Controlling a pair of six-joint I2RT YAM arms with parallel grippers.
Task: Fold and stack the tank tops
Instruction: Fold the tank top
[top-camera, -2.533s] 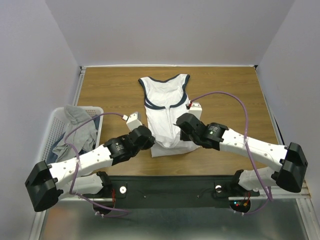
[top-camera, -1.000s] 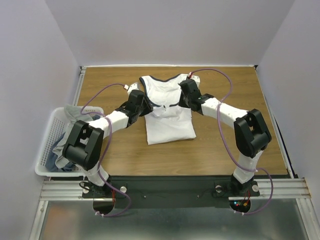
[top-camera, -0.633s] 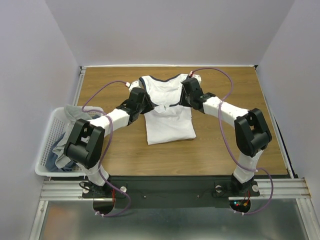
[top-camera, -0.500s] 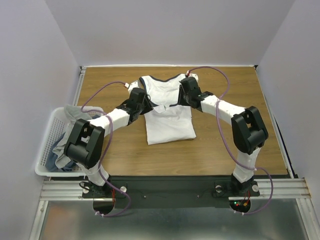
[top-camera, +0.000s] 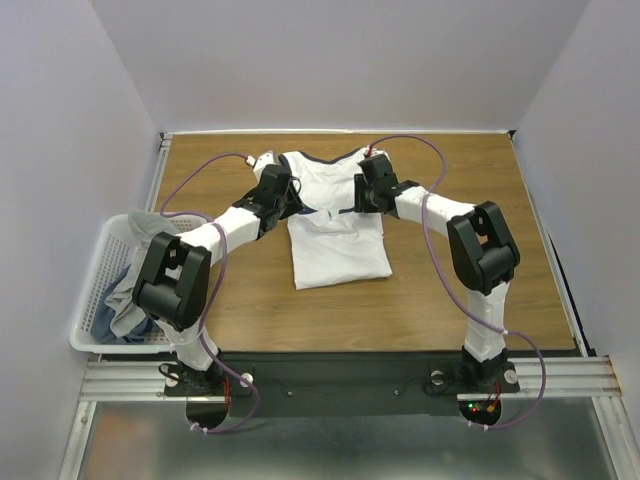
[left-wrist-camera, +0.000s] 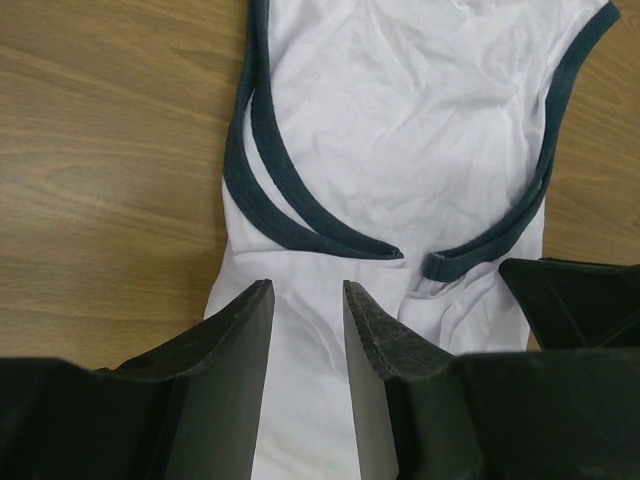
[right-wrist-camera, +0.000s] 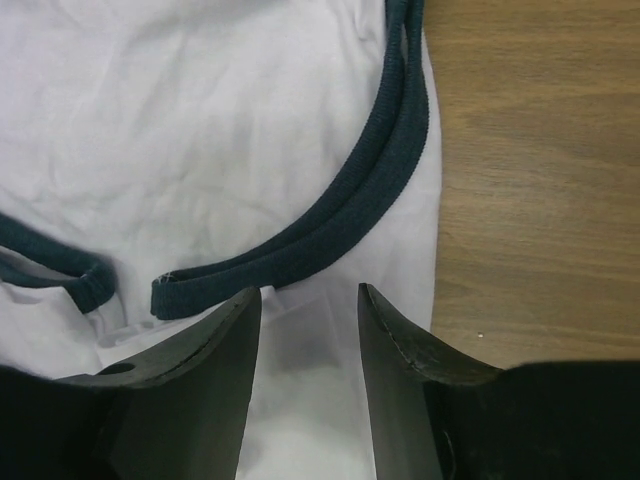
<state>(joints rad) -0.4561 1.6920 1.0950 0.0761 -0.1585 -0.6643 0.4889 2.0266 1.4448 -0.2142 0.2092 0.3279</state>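
Note:
A white tank top (top-camera: 338, 245) with navy-edged neck and armholes lies flat in the middle of the table, neck toward the far edge. Its near part is doubled over, and that white layer covers the lower ends of the navy bands (left-wrist-camera: 262, 205) (right-wrist-camera: 345, 225). My left gripper (top-camera: 283, 200) (left-wrist-camera: 308, 285) hovers open over the top's left side, with only flat cloth showing between its fingers. My right gripper (top-camera: 366, 198) (right-wrist-camera: 310, 290) stands open over the right side, gripping nothing. Grey tank tops (top-camera: 150, 262) lie crumpled in the basket at the left.
The white lattice basket (top-camera: 88, 300) stands at the table's left edge, beside the left arm's elbow. Bare wood (top-camera: 470, 250) surrounds the white top. Purple cables loop above both wrists. White walls close in the far side and both flanks.
The grippers carried the top's near hem toward the far side and laid it over the middle. In the last second the right gripper opened and let go. Both wrists drifted slightly farther away.

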